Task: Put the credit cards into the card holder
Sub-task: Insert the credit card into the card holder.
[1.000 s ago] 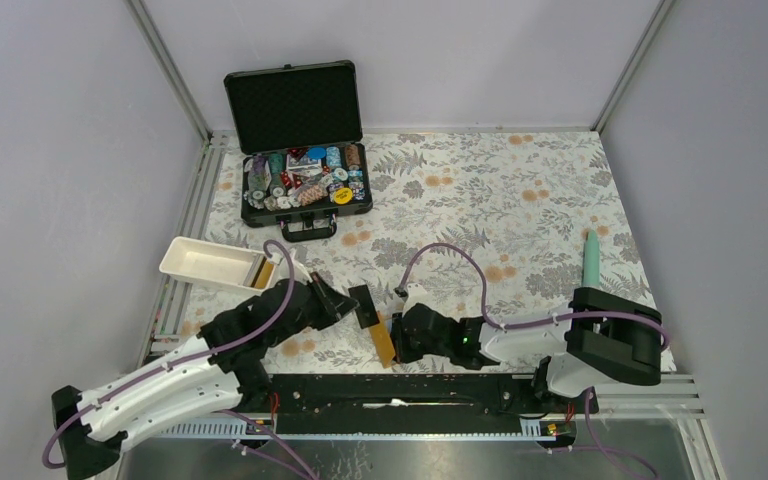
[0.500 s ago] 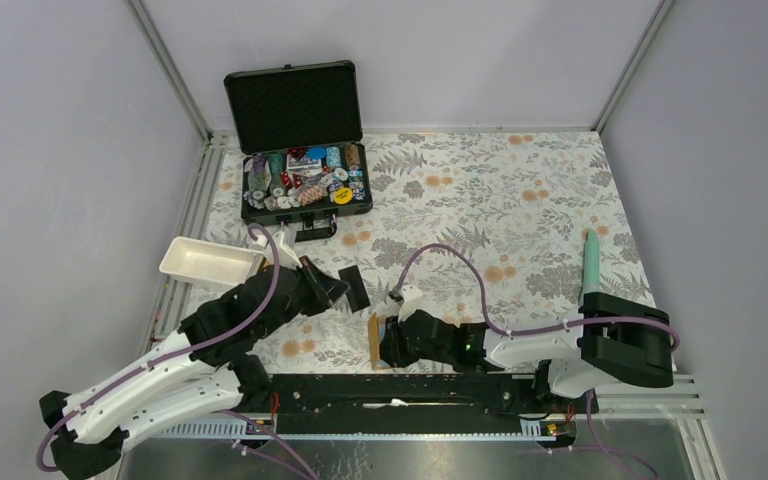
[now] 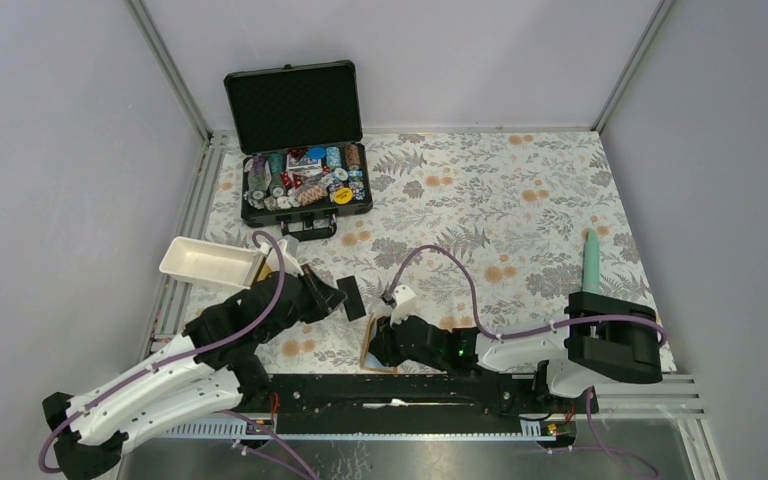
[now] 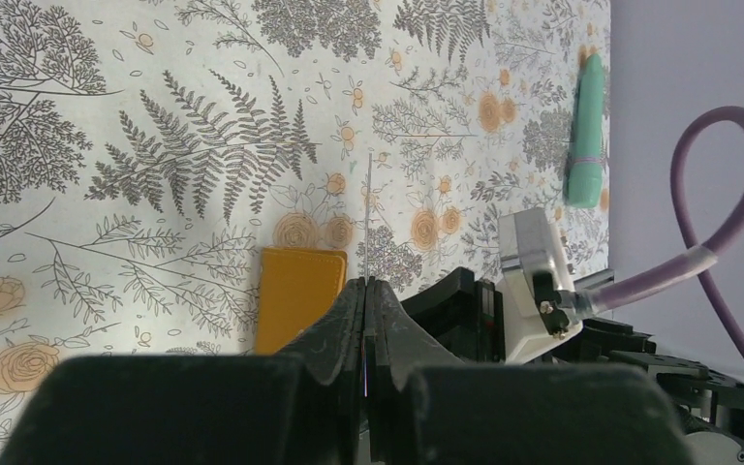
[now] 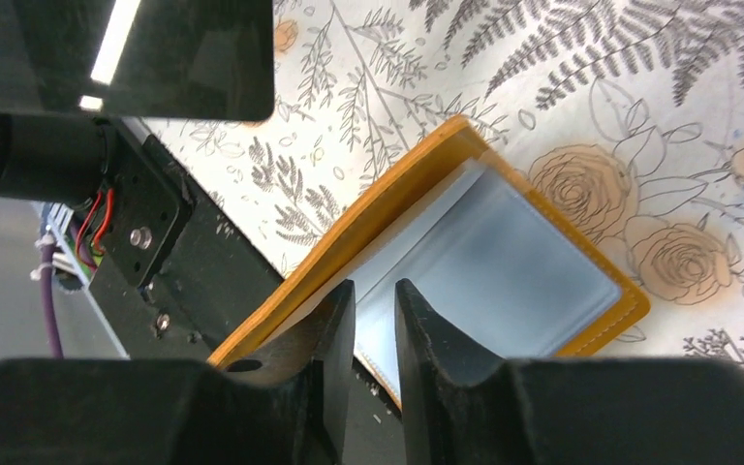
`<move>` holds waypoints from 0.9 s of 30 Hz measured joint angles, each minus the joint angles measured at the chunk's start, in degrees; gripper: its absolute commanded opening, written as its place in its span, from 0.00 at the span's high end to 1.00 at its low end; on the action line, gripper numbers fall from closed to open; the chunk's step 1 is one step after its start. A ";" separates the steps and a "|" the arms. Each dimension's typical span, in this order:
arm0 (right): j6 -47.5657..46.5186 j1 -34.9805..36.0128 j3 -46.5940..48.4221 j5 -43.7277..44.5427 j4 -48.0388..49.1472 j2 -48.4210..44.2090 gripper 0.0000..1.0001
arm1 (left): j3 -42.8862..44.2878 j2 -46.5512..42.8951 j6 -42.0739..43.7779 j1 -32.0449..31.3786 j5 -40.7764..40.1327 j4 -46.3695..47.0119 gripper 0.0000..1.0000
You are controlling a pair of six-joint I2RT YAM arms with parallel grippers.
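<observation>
My left gripper point(image 3: 339, 297) is shut on the black credit card point(image 3: 353, 297) and holds it above the cloth, just left of the card holder. In the left wrist view the card shows edge-on as a thin line point(image 4: 369, 208) rising from the shut fingertips point(image 4: 367, 283). The orange card holder point(image 3: 364, 350) lies open near the front rail, its pale blue sleeves point(image 5: 533, 281) facing up. My right gripper point(image 5: 375, 291) is opening at its near sleeve edge. The black card hangs above it in the right wrist view point(image 5: 184, 58). The pale card does not show.
An open black case point(image 3: 305, 185) of poker chips stands at the back left. A white tray point(image 3: 205, 262) sits at the left edge beside my left arm. A teal tube point(image 3: 591, 258) stands at the right. The black front rail point(image 3: 400, 390) runs just in front of the card holder.
My right gripper has risen slightly and turned at the card holder, which has dropped from standing on edge to lying open. My left gripper has pulled the black card back and to the left.
</observation>
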 measured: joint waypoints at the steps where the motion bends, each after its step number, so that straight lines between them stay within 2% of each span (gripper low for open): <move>1: -0.22 0.02 0.15 0.61 -0.02 0.24 0.68 | -0.04 -0.02 0.02 0.02 0.00 -0.20 1.00; 8: -1.84 0.02 4.42 5.01 -0.98 1.84 0.62 | 0.04 -2.16 1.16 0.87 -1.53 -2.95 1.00; 18: -4.28 -1.42 8.92 5.64 -3.74 6.60 0.61 | 2.99 -8.57 4.09 1.25 -5.27 -10.47 1.00; 27: -5.53 -5.05 10.10 3.02 -4.00 9.51 0.61 | 5.60 -7.39 12.04 1.25 -0.17 -12.55 1.00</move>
